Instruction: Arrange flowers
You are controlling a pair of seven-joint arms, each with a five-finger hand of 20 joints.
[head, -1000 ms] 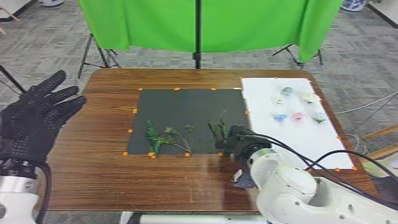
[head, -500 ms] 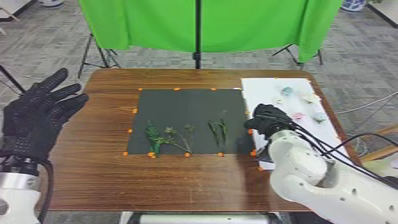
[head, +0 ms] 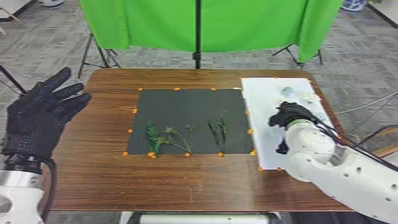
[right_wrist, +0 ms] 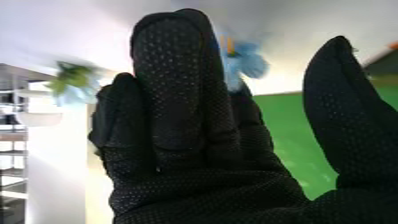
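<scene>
Just beyond right hand [head: 290, 114], blue flower [head: 287, 91]

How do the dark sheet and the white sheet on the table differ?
The dark sheet is wider; the white sheet is narrower and longer. The dark sheet holds green stems; the white sheet holds pale flowers. Both lie on the table, with orange marks along their edges.

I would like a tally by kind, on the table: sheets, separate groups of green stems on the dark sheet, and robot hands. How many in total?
Sheets: 2 (dark sheet, white sheet)
Stem groups: 2 (left group, right group)
Hands: 2 (left hand, right hand)
Total: 6
</scene>
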